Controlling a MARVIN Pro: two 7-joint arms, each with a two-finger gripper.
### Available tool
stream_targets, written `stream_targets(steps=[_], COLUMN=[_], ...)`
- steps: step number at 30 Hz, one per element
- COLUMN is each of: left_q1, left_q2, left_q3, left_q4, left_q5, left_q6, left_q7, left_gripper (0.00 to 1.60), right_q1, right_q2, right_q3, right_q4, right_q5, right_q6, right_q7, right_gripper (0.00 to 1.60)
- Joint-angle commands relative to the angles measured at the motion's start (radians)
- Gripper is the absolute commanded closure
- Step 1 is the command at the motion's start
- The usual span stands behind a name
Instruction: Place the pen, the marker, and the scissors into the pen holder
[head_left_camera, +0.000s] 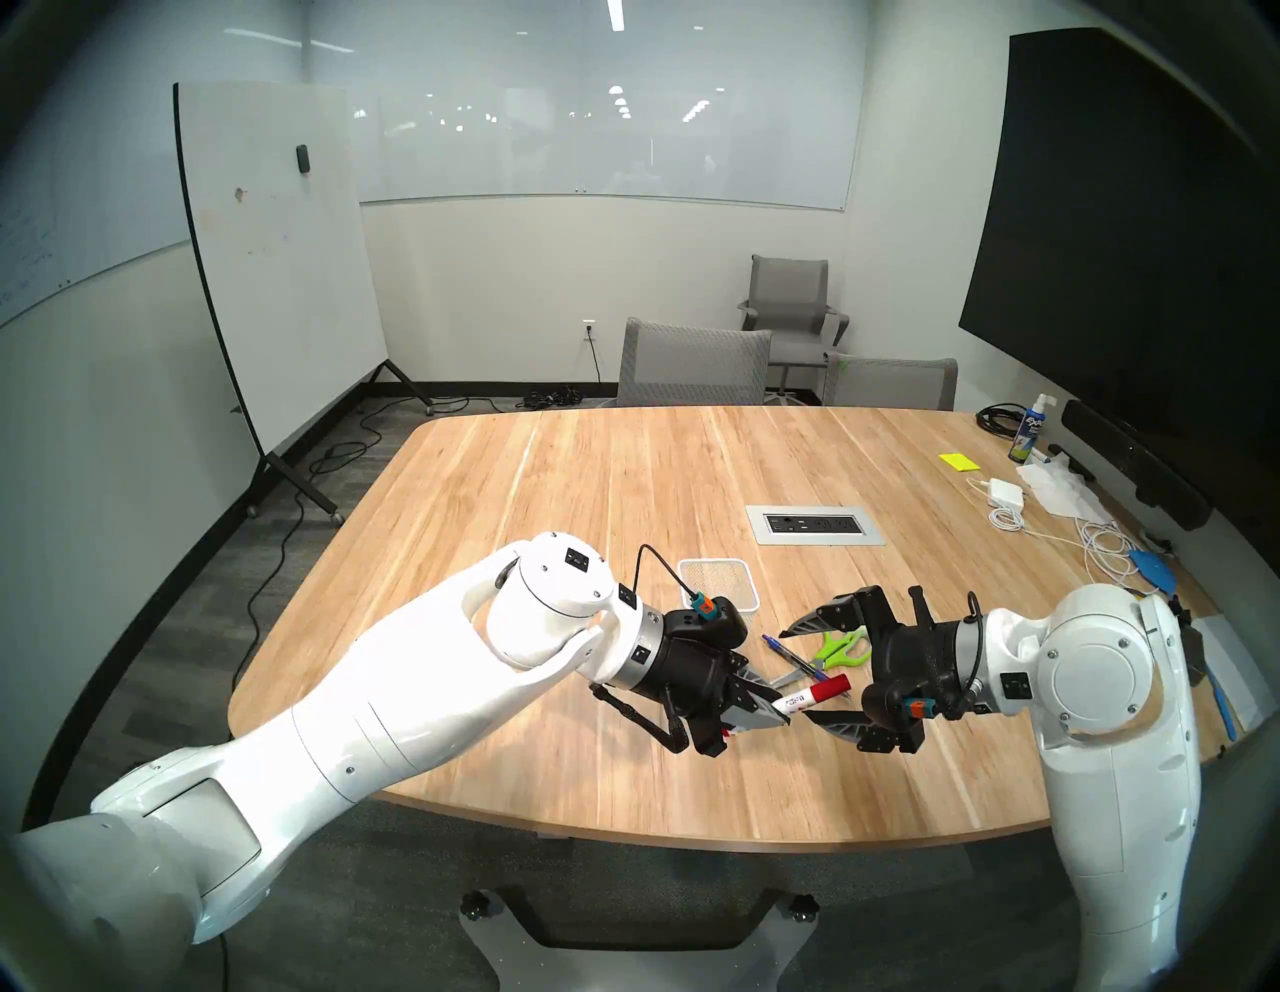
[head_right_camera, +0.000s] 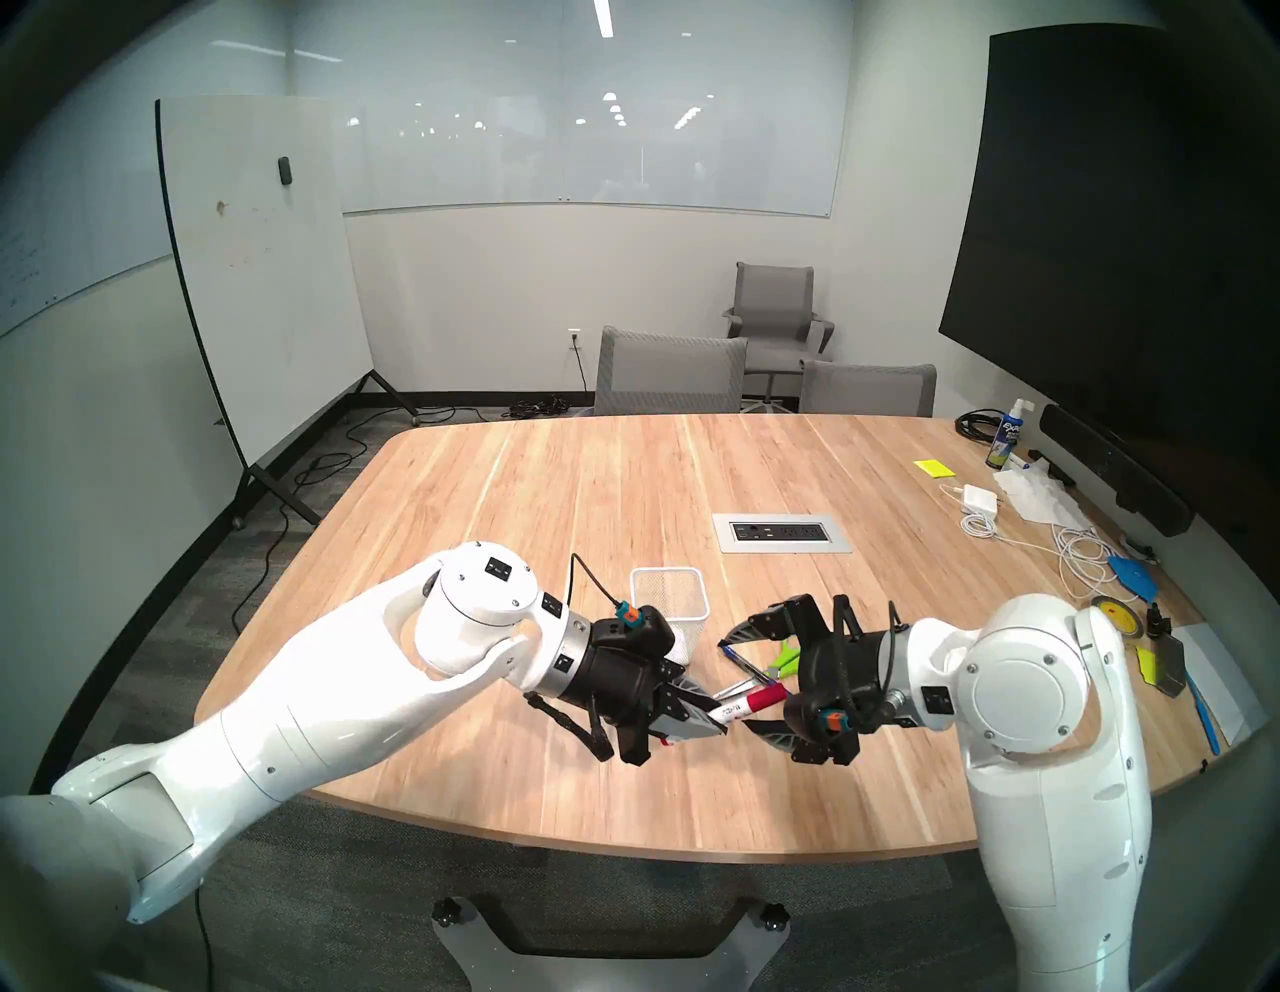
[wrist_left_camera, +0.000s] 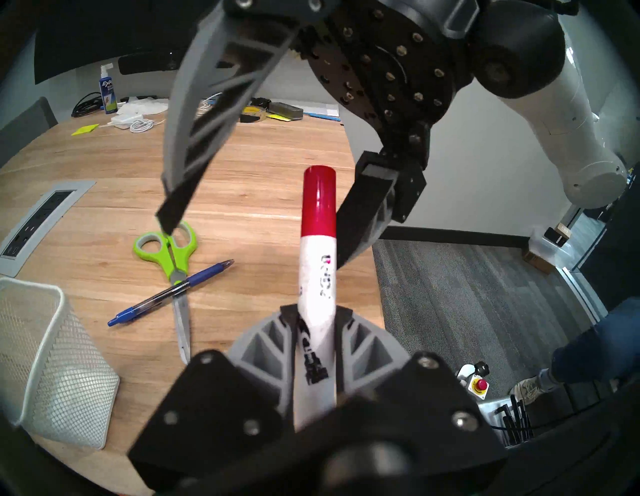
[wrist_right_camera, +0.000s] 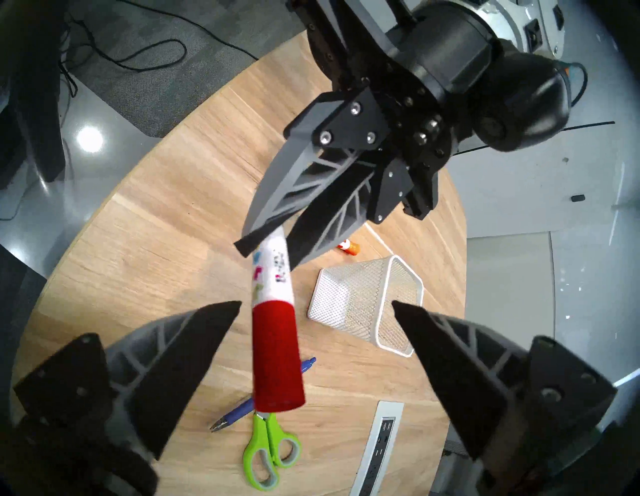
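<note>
Bright, even ceiling light, with strips reflected in the glass wall (head_left_camera: 609, 118). Soft shadows lie on the desk (head_left_camera: 554, 485). Fisheye bending and dark rims; the nearest wrist-view parts blur.

An office meeting room: conference table (head_left_camera: 554, 499), whiteboard (head_left_camera: 277, 263), mesh chairs (head_left_camera: 692, 367).

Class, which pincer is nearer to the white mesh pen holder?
Left. The left pincer, shut on the marker, sits just in front of the pen holder; the open right pincer is further off to its right.
</note>
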Motion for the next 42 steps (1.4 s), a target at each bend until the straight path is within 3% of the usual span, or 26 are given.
stream_targets(steps=[1, 9, 19, 23, 31, 34, 35, 36, 37, 38, 39, 42], left_q1=[-0.004, 0.006, 0.043, 0.065, 0.116, 0.124, 0.127, 0.130, 0.130, 0.133, 0.135, 0.141], left_q2=[-0.015, -0.009, 0.046, 0.068, 0.087, 0.087, 0.086, 0.085, 0.085, 0.084, 0.083, 0.081], left_q3=[-0.006, -0.011, -0.042, -0.058, -0.091, -0.097, -0.100, -0.102, -0.103, -0.105, -0.107, -0.113], left_q4=[-0.017, -0.029, -0.098, -0.123, -0.152, -0.155, -0.156, -0.157, -0.157, -0.159, -0.159, -0.160], left_q5=[-0.009, -0.008, -0.017, -0.023, -0.028, -0.030, -0.030, -0.031, -0.032, -0.032, -0.033, -0.034], left_q6=[-0.004, -0.005, 0.007, 0.002, -0.045, -0.058, -0.064, -0.069, -0.072, -0.078, -0.081, -0.096], left_q7=[-0.001, 0.008, 0.036, 0.052, 0.107, 0.117, 0.122, 0.127, 0.128, 0.133, 0.136, 0.148], left_gripper=[1.60, 1.60, 1.60, 1.60, 1.60, 1.60, 1.60, 1.60, 1.60, 1.60, 1.60, 1.60], right_q1=[0.007, 0.009, 0.005, 0.010, 0.027, 0.031, 0.032, 0.035, 0.036, 0.037, 0.036, 0.036], right_q2=[-0.004, -0.004, 0.003, 0.001, -0.032, -0.038, -0.039, -0.044, -0.045, -0.046, -0.047, -0.053], right_q3=[0.009, 0.019, 0.053, 0.079, 0.139, 0.148, 0.150, 0.154, 0.155, 0.156, 0.157, 0.158], right_q4=[-0.014, -0.005, 0.017, 0.046, 0.110, 0.124, 0.132, 0.143, 0.151, 0.159, 0.166, 0.189], right_q5=[0.009, 0.004, 0.030, 0.058, 0.205, 0.223, 0.230, 0.238, 0.241, 0.243, 0.244, 0.244], right_q6=[-0.008, -0.012, 0.002, 0.014, 0.129, 0.145, 0.148, 0.158, 0.160, 0.158, 0.157, 0.153], right_q7=[-0.012, -0.011, 0.015, 0.021, 0.072, 0.072, 0.072, 0.072, 0.072, 0.072, 0.069, 0.062], right_gripper=[0.00, 0.00, 0.00, 0.00, 0.00, 0.00, 0.57, 0.85, 1.28, 1.51, 1.60, 1.60])
